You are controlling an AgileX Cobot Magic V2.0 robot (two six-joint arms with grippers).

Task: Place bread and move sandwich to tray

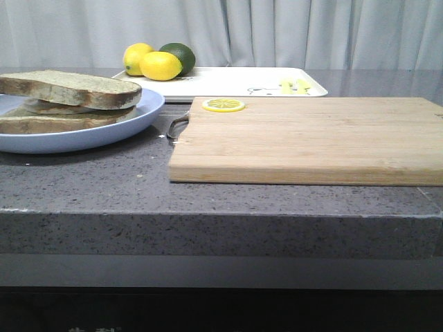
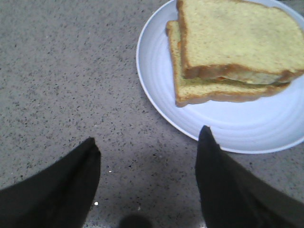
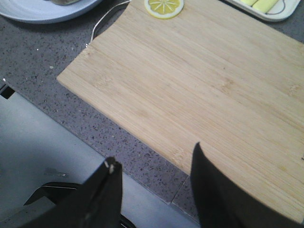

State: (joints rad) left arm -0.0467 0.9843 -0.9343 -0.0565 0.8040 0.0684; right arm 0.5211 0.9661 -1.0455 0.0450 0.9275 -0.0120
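A thick brown-crusted bread slice (image 1: pixel 69 88) lies on top of the sandwich (image 1: pixel 48 123) on the light blue plate (image 1: pixel 104 131) at the left of the counter. In the left wrist view the top slice (image 2: pixel 237 38) covers most of the lower slice (image 2: pixel 209 90), with a pale layer between them. My left gripper (image 2: pixel 149 142) is open and empty over bare counter, just beside the plate's rim (image 2: pixel 156 61). My right gripper (image 3: pixel 154 156) is open and empty above the counter's front edge. The white tray (image 1: pixel 228 81) lies at the back. Neither gripper shows in the front view.
A wooden cutting board (image 1: pixel 311 138) fills the centre and right, also in the right wrist view (image 3: pixel 199 80), with a lemon slice (image 1: pixel 223 105) at its far left corner. Two lemons (image 1: pixel 160 66) and a lime (image 1: pixel 181 54) sit on the tray's left end.
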